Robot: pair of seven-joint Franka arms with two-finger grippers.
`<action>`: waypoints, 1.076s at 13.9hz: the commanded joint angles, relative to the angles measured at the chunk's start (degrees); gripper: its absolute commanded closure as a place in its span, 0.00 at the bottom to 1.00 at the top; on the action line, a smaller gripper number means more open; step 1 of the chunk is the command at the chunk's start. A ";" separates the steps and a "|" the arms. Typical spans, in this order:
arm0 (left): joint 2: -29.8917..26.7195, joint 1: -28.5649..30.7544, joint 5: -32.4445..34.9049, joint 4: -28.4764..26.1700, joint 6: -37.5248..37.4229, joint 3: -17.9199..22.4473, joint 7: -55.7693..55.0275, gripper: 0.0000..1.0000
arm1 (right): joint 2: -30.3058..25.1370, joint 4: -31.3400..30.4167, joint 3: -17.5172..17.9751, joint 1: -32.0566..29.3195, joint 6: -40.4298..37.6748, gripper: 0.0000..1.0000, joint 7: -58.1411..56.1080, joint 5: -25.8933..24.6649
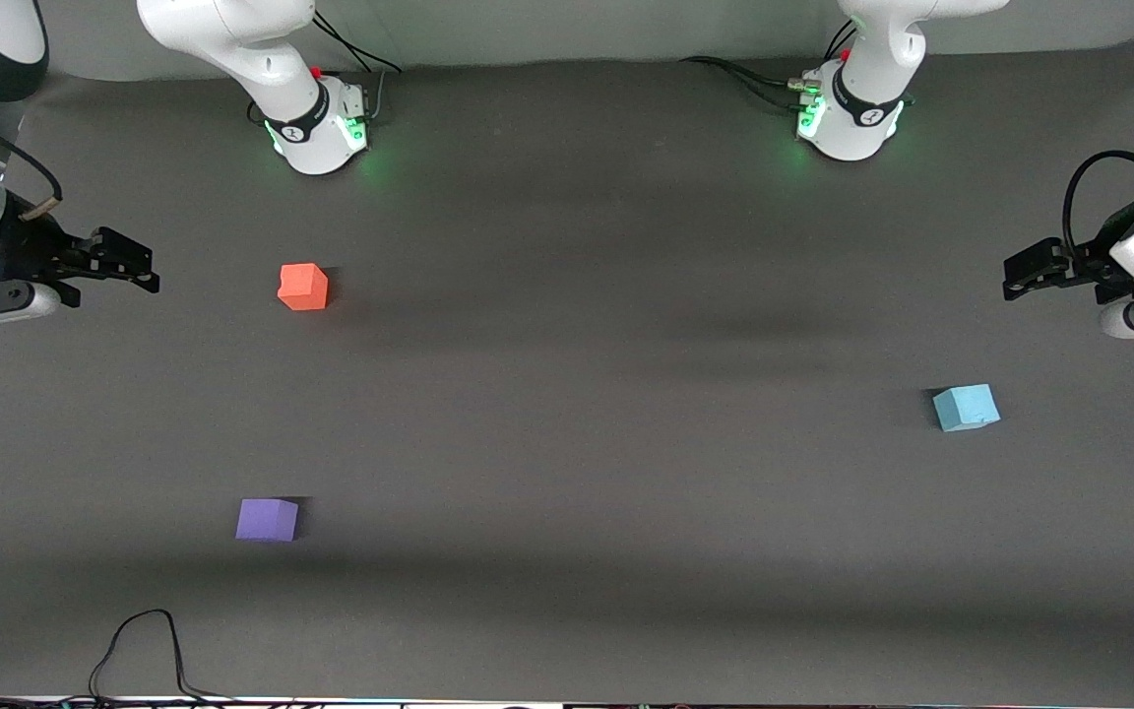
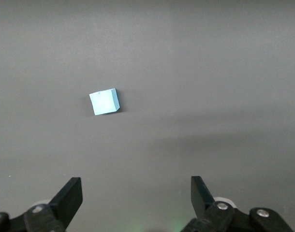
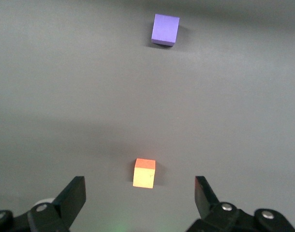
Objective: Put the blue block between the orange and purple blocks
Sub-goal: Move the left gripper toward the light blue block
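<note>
Here, at the right arm's end of the worktop, the right gripper hangs above the edge with its fingers spread wide and nothing between them; this arm looks to be waiting. Taking the orange block as the landmark, it lies near that gripper, and the purple block lies nearer the front camera than it, well apart, with bare cloth between the two. The blue block lies well away from the orange block, toward the left arm's end, and somewhat nearer the front camera. It sits flat, a cube with no long axis to speak of, its faces turned a little askew to the worktop's edges. The left gripper hovers above the edge at the left arm's end, fingers parted wide and empty, with the blue block ahead of it in its wrist view. The pick-up has, by my reading, not yet begun: the step in hand is the approach. The next move likely calls for the left arm to reach over the blue block, turn its wrist to square the fingers with two opposite faces, and descend.
</note>
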 commanded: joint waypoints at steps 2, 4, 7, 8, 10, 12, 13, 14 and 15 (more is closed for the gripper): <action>-0.98 0.63 -0.60 -0.86 -0.05 -0.61 -0.08 0.00 | 1.52 2.75 -0.49 0.36 -0.86 0.00 0.38 0.77; -0.89 0.89 -0.68 -0.85 -0.14 -0.61 -0.17 0.00 | 1.43 2.75 -0.49 0.36 -0.76 0.00 0.38 0.69; -0.80 0.98 -0.51 -1.12 -0.49 -0.53 0.53 0.00 | 1.43 2.83 -0.49 0.36 -0.76 0.00 0.29 0.69; -0.98 1.24 -0.51 -1.12 -0.75 -0.26 2.27 0.00 | 1.34 2.83 -0.49 0.45 -0.76 0.00 0.37 0.69; -1.94 3.77 -0.24 -3.13 -0.50 0.35 6.14 0.00 | 1.08 3.01 -0.31 0.54 -0.76 0.00 0.38 0.69; -2.74 6.68 0.11 -4.89 0.56 0.44 10.27 0.00 | 0.81 2.66 -0.40 0.54 -1.11 0.00 0.38 0.69; -2.91 8.17 0.11 -5.51 1.08 0.44 11.77 0.00 | 0.73 2.66 -0.31 0.54 -1.20 0.00 0.38 0.69; -3.26 9.14 0.11 -6.82 2.13 0.44 13.00 0.00 | 0.64 2.66 -0.31 0.54 -1.11 0.00 0.38 0.95; -4.31 9.67 0.28 -9.27 4.14 0.44 13.71 0.00 | 0.72 2.83 -0.22 0.54 -1.11 0.00 0.46 1.21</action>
